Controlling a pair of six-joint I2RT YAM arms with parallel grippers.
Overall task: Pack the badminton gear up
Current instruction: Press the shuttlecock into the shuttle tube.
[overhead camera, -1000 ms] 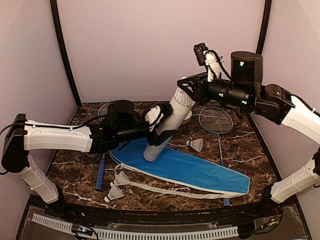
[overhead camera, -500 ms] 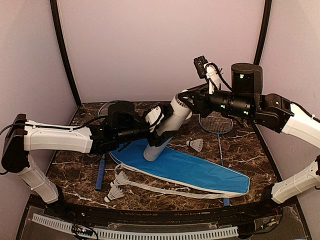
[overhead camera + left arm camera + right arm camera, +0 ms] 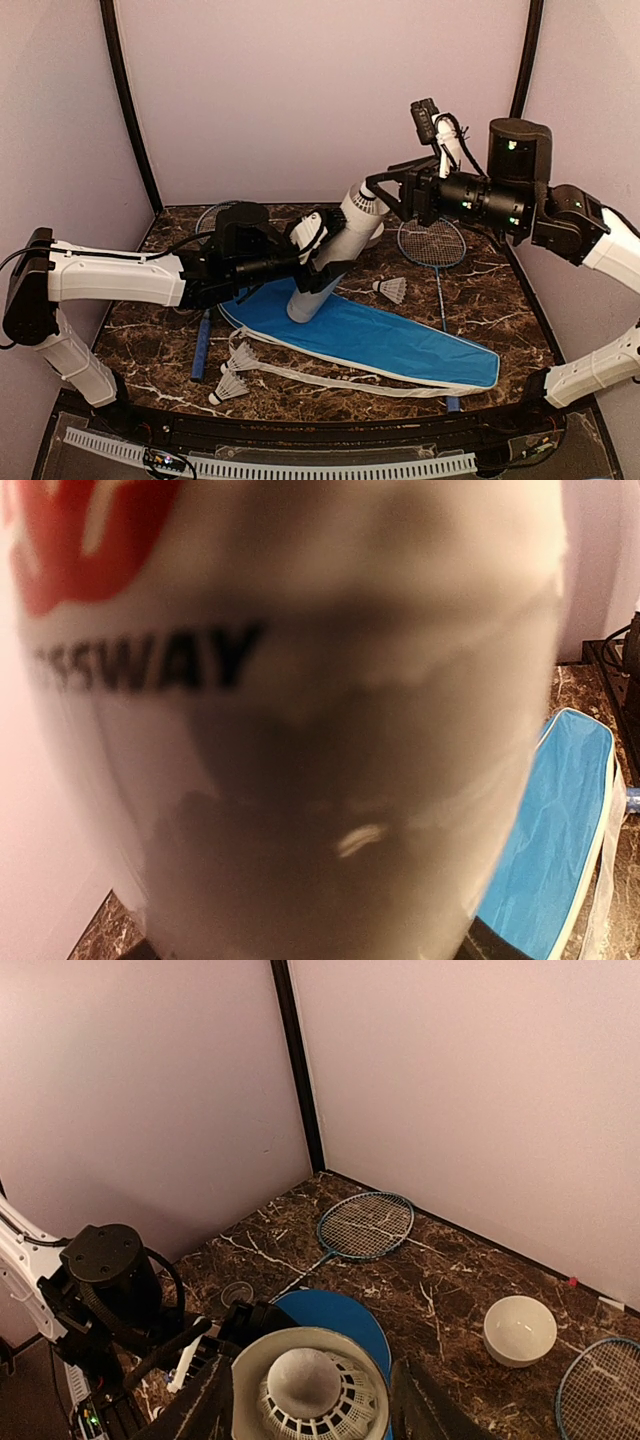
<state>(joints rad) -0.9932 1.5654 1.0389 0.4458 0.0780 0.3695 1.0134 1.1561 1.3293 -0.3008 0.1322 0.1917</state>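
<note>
Tilted white tube [image 3: 350,225] clamped in left gripper [image 3: 318,248], base on racket cover [image 3: 400,340], long axis running 7-to-1 o'clock; right gripper [image 3: 383,193], jaws apart, at its 1 o'clock mouth, shuttlecock [image 3: 305,1385] seated inside.

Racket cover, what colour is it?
Racket cover is blue, white-trimmed; best in top external view.

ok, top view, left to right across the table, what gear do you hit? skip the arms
Left racket handle → shuttlecock pair → white tube → lone shuttlecock → right racket. Blue cover left out: it spans most of that.
</note>
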